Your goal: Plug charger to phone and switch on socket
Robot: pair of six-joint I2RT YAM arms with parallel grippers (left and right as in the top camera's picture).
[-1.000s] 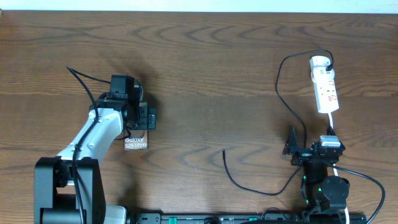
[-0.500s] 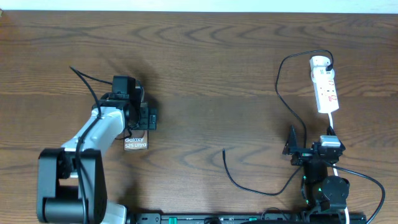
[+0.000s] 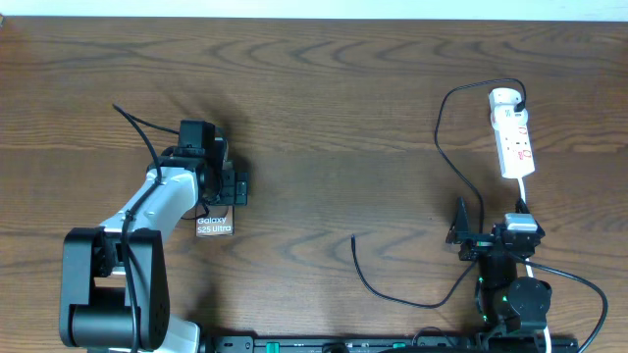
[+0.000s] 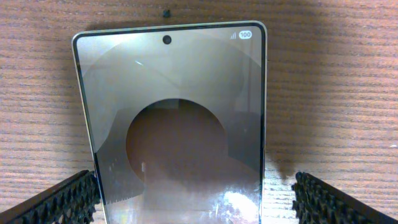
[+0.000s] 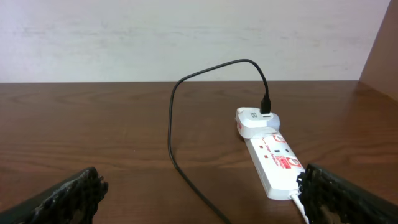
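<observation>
Charger (image 5: pixel 170 134) arching from a white adapter (image 5: pixel 252 122) on the socket (image 5: pixel 275 163)

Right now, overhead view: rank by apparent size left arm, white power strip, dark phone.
1. White-and-black left arm
2. Narrow white power strip
3. Dark glossy phone; only its lettered end shows beyond the arm, so its rank is unsure.

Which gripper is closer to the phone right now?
Left. The left gripper is directly above the phone, open jaws straddling it; the right gripper is far across the table, near the socket.
</observation>
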